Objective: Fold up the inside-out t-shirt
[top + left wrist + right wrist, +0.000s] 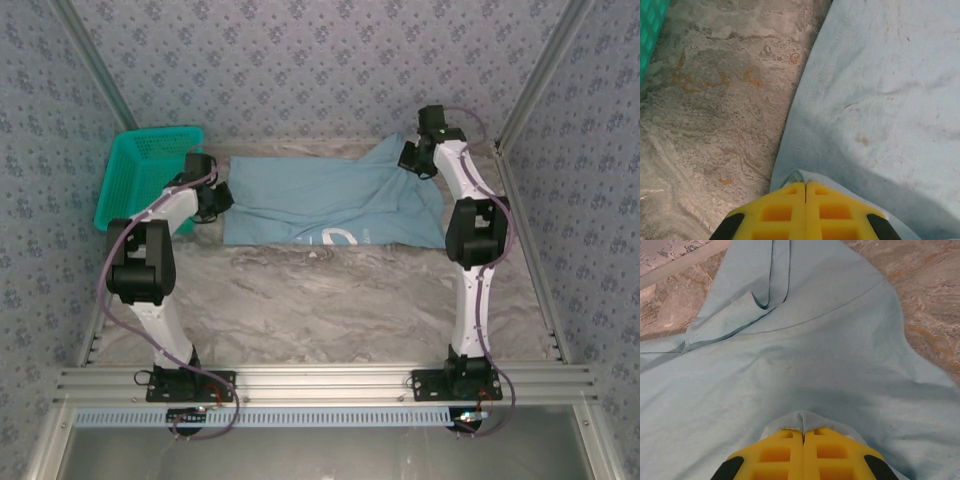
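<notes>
The inside-out t-shirt (pixel 330 200) is light blue and lies spread across the back of the marble table, with a white curved print (pixel 340 237) near its front hem. My left gripper (pixel 213 200) sits at the shirt's left edge. In the left wrist view, the left gripper (pixel 805 185) has its yellow fingers shut on a small raised fold of the t-shirt (pixel 880 100). My right gripper (pixel 415 158) is at the shirt's back right. In the right wrist view, the right gripper (pixel 803 431) is shut on a pinched fold of the t-shirt (pixel 815 355).
A teal mesh basket (pixel 145 175) stands at the back left, just left of the left gripper, and its corner shows as the basket (pixel 647 35). Bare marble table (pixel 320 300) stretches in front of the shirt. Patterned walls and metal frame rails enclose the table.
</notes>
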Motion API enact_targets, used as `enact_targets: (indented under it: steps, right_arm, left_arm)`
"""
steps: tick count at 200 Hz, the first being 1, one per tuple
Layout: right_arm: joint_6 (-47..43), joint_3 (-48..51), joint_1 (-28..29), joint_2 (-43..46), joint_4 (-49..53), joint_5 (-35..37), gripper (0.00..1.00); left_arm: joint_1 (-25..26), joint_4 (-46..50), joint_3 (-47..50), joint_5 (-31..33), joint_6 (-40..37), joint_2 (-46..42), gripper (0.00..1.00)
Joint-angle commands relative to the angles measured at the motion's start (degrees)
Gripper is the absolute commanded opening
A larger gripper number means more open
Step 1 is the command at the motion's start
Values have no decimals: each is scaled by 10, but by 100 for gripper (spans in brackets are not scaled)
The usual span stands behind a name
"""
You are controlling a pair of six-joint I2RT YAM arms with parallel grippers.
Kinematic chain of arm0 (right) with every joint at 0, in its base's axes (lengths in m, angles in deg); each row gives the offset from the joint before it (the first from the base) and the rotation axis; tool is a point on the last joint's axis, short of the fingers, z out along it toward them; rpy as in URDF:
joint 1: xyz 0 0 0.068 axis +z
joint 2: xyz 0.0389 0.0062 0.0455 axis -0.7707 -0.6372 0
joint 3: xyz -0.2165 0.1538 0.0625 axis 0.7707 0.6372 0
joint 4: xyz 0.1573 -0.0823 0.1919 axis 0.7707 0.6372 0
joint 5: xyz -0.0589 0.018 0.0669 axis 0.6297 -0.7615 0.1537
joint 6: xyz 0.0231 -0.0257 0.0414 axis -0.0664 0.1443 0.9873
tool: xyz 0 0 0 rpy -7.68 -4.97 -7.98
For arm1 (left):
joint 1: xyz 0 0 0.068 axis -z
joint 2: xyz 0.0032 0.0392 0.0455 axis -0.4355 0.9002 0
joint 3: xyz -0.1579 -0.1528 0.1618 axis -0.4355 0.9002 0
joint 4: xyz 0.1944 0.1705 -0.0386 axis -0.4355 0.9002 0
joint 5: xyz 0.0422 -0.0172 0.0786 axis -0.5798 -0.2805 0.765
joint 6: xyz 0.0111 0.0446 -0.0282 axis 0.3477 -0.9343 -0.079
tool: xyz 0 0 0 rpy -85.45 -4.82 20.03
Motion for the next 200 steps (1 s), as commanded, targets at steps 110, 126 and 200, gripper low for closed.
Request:
enact_targets:
  steps: [110, 126, 200]
  right_arm:
    - [-16, -23, -7, -1, -23, 8, 0]
    - [-19, -22, -4, -6, -32, 4, 0]
    - [-25, -42, 0, -56, -60, -27, 9]
  left_arm:
    - [-6, 6, -12, 14, -11, -4, 0]
    - [-6, 4, -13, 14, -10, 3, 0]
    - [-5, 3, -29, 13, -7, 34, 7]
